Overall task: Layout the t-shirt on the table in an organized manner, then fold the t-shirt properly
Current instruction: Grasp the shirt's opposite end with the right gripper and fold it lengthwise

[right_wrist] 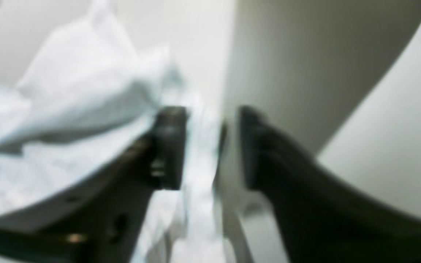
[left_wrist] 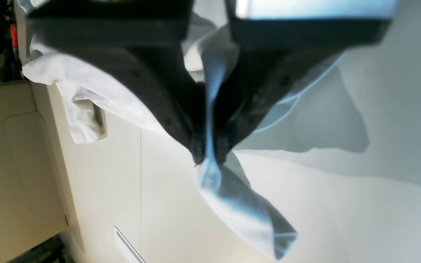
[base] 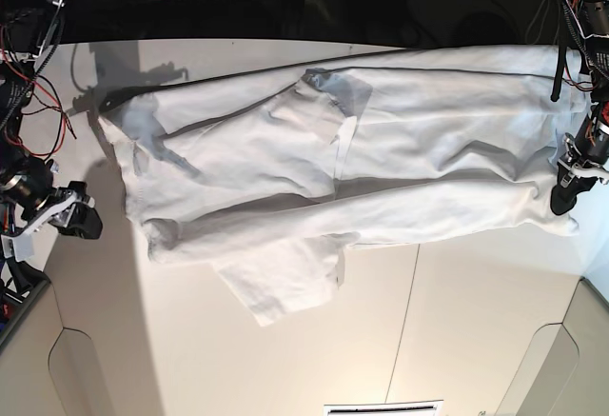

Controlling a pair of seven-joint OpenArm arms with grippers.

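While left pincer point(left_wrist: 209, 155) pinches t-shirt point(base: 400, 164), right pincer point(right_wrist: 212, 146) agape

Soft cloth, smooth table, dark hard grippers

The t-shirt point(base: 428, 140) is made of soft white cloth, matt & full of wrinkles, w/ stitched hems seen at the edges. The table point(base: 476, 340) is seen as smooth, flat & matt, pale cream. The left gripper point(left_wrist: 209, 155) & right gripper point(right_wrist: 212, 146) are made of dark, dull, hard stuff, prob. plastic; tiny holes are seen in it.
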